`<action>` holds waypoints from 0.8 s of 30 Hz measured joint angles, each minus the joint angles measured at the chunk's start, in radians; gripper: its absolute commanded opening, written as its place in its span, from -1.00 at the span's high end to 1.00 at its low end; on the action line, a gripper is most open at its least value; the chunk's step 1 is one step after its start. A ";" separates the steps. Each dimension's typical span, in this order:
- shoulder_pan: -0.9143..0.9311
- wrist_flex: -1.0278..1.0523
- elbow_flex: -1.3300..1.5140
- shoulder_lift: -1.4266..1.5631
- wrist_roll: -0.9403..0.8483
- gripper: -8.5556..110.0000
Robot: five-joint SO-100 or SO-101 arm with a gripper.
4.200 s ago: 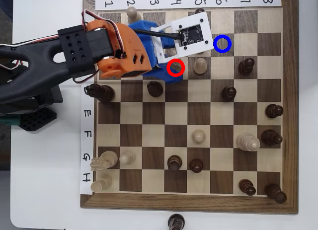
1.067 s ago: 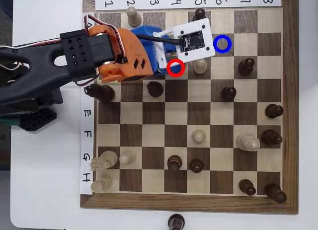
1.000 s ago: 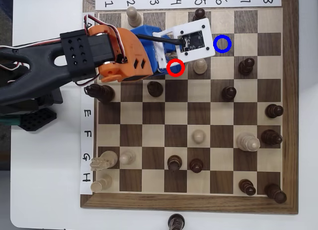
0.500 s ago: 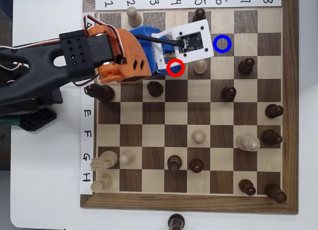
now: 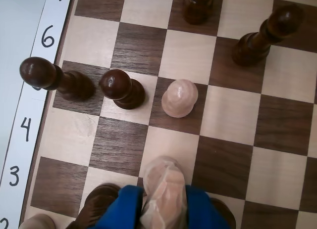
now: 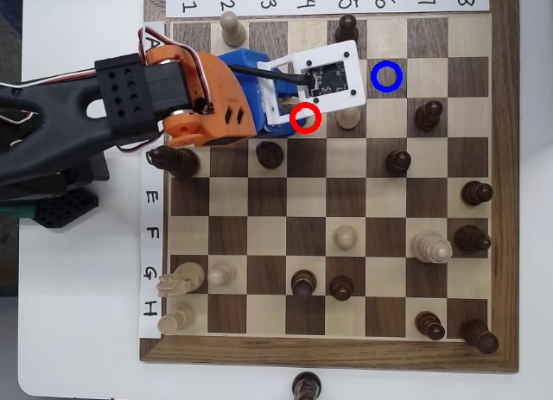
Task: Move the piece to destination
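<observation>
The pale knight-like piece (image 5: 164, 193) is seen pinched between the blue fingers of the pincer (image 5: 163, 209) at the bottom edge of the wrist view; whether it is lifted clear of the board cannot be told. In the overhead view the pincer (image 6: 289, 106) is largely hidden under the wrist camera plate, beside the red ring (image 6: 306, 117). The carrying step is judged to be in hand. Next, a raised passage over the cream pawn (image 5: 179, 97) ahead is called for, towards the blue-ringed square (image 6: 386, 76) beyond.

Bright, even light (soft short shadows); overhead view sharp; wrist view blurs toward its bottom edge.
</observation>
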 measured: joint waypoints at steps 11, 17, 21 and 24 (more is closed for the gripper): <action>0.018 0.077 -0.003 0.057 0.000 0.86; 0.025 0.115 -0.046 0.063 0.000 0.86; 0.025 0.133 -0.087 0.063 0.000 0.86; 0.025 0.150 -0.133 0.063 0.000 0.86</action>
